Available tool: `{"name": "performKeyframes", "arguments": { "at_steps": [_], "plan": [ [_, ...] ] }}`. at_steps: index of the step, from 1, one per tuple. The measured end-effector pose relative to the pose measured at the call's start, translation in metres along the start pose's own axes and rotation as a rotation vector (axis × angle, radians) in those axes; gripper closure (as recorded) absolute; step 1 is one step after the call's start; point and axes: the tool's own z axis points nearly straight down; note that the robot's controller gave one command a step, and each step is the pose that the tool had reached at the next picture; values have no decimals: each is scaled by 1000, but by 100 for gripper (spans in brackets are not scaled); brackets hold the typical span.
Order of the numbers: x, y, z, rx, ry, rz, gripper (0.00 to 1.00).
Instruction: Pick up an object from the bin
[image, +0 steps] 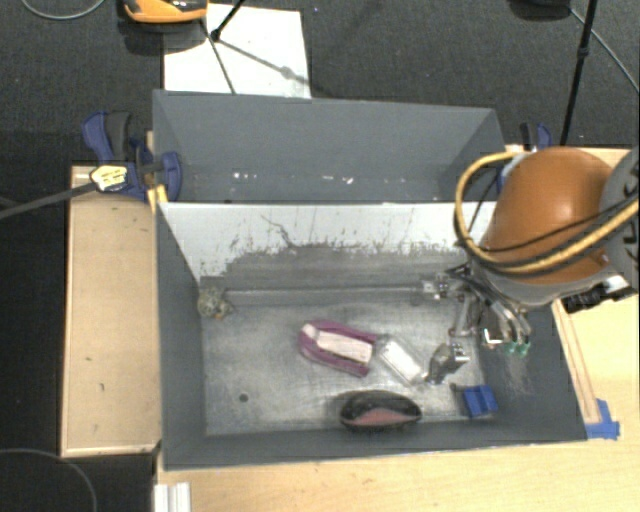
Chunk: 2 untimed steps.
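lying just beside the tool, whose state i cannot tell, is a small white block.

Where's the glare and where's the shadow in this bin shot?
Camera view: the bin's sloped back wall glares pale, its floor duller; the orange wrist cover carries a soft highlight; the dark oval thing by the near wall sits where the floor looks dimmest.
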Motion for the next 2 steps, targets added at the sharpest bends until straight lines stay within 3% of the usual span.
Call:
{"name": "performKeyframes", "arguments": {
  "at_steps": [1,2],
  "plan": [
    [-10,35,77,0,-11,-164,0],
    [-41,24,76,2,-12,-449,0]
  ]
}}
